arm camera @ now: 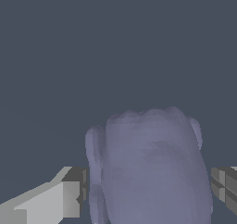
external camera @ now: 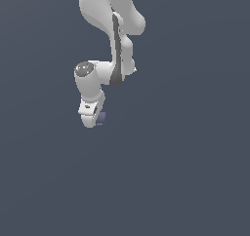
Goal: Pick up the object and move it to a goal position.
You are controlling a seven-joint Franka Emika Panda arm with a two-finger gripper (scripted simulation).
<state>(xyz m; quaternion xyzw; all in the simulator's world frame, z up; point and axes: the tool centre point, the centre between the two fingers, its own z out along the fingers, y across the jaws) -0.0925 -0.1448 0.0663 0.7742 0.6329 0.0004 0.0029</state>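
The object (arm camera: 150,172) is a lumpy, dull bluish-purple blob that fills the space between my two fingers in the wrist view. One grey finger pad (arm camera: 76,190) lies against one side of it and the other pad (arm camera: 224,186) against the opposite side. My gripper (arm camera: 148,193) is shut on it. In the exterior view the white gripper (external camera: 93,119) points down from the bent arm, and only a small part of the object (external camera: 101,117) shows at its tip. Whether the object rests on the floor cannot be told.
The white arm (external camera: 110,30) reaches down from the top of the exterior view. A plain dark blue-grey surface (external camera: 185,171) fills everything around it. No other objects show.
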